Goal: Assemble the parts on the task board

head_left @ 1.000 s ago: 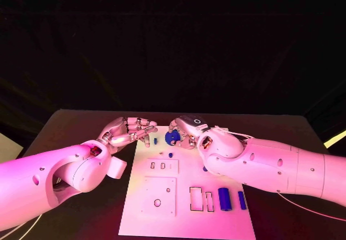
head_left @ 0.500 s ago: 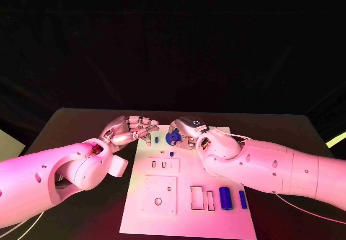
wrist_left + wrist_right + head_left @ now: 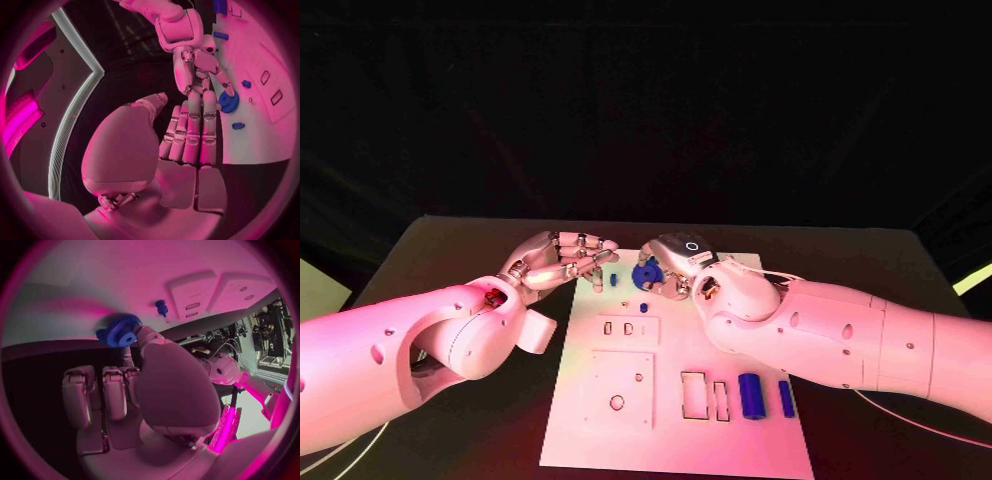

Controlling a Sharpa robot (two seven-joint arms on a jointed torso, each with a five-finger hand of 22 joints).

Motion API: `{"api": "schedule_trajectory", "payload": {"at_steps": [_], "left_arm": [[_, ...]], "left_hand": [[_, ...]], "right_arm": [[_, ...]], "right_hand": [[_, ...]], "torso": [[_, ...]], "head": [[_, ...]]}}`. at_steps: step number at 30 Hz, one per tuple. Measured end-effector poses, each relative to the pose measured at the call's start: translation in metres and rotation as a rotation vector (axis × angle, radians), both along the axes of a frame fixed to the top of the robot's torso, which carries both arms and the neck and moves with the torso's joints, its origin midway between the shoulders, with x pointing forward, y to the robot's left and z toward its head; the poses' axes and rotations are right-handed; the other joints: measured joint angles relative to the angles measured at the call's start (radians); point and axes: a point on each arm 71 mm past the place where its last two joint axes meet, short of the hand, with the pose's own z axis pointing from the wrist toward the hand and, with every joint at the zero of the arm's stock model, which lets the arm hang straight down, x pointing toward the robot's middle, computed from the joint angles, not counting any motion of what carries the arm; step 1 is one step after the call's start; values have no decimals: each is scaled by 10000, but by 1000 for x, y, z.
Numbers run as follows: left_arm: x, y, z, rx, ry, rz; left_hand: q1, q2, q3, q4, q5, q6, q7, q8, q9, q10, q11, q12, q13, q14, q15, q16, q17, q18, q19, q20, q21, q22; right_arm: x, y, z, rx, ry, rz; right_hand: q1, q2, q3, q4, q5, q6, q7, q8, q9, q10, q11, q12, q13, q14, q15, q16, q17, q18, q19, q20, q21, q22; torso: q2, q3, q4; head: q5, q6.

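Looked like a robotics lab or test cell, not a home or shop. Black table (image 3: 459, 250) sat in front of a plain black backdrop (image 3: 646, 110), staged for recording. A white task board (image 3: 678, 440) with cut-out slots lay in the middle of it, a bench fixture. In the right wrist view, racks of equipment and cabling (image 3: 269, 335) stood in the room to one side; details too small to identify.

The task board (image 3: 678, 420) is looking like smooth, matt white plastic. The gear (image 3: 120, 330) is showing a ridged, toothed rim in matt blue plastic. Both the left hand (image 3: 560, 262) and the right hand (image 3: 678, 266) are gleaming softly like satin plastic. The table (image 3: 459, 250) is appearing dull and black.
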Motion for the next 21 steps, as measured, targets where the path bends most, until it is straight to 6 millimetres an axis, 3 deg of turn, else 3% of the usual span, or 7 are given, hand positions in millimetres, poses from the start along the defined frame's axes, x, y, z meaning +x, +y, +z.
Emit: {"api": "schedule_trajectory", "payload": {"at_steps": [4, 8, 12, 21], "left_arm": [[0, 0, 0, 6, 15, -5], [0, 0, 0, 14, 32, -9], [0, 0, 0, 20, 45, -13], [0, 1, 0, 37, 70, -8]], "left_hand": [[0, 0, 0, 0, 0, 0, 0, 0, 0, 0, 0, 0, 0, 0, 0, 0, 0, 0, 0, 0, 0, 0], [0, 0, 0, 0, 0, 0, 0, 0, -1, 0, 0, 0, 0, 0, 0, 0, 0, 0, 0, 0, 0, -1], [0, 0, 0, 0, 0, 0, 0, 0, 9, 0, 0, 0, 0, 0, 0, 0, 1, 1, 0, 0, 0, 8], [0, 0, 0, 0, 0, 0, 0, 0, 8, 0, 0, 0, -1, 0, 0, 0, 1, 0, 0, 0, 0, 8]], "right_arm": [[1, 1, 0, -21, -38, -25], [1, 2, -1, -38, -41, -24], [1, 2, -1, -44, -43, -39], [3, -1, -2, -69, 4, -120]], "right_hand": [[-160, -160, 110, 26, -251, -197, 82, -123, 260, 22, 50, -162, 0, 0, 0, 0, -1, 0, 0, 0, 0, -1], [-449, -271, 136, 55, -518, -682, 250, -514, 139, 7, 230, -360, 0, -1, 145, 0, -1, 0, -31, 115, 0, -1], [-880, -229, -136, 69, -596, -879, 377, -795, 78, -11, 276, -453, -1, -2, 215, 0, -1, 0, -18, 199, 0, -1], [-1138, -70, -255, 83, -398, -881, 379, -848, 78, 10, 297, -453, -1, -2, 215, 0, -2, 0, -18, 199, 0, -2]], "torso": [[-1, -1, -1], [-1, -1, -1], [-2, -4, -1], [-5, -6, 0]], "head": [[-9, 12], [-20, 28], [-35, 40], [-43, 55]]}}
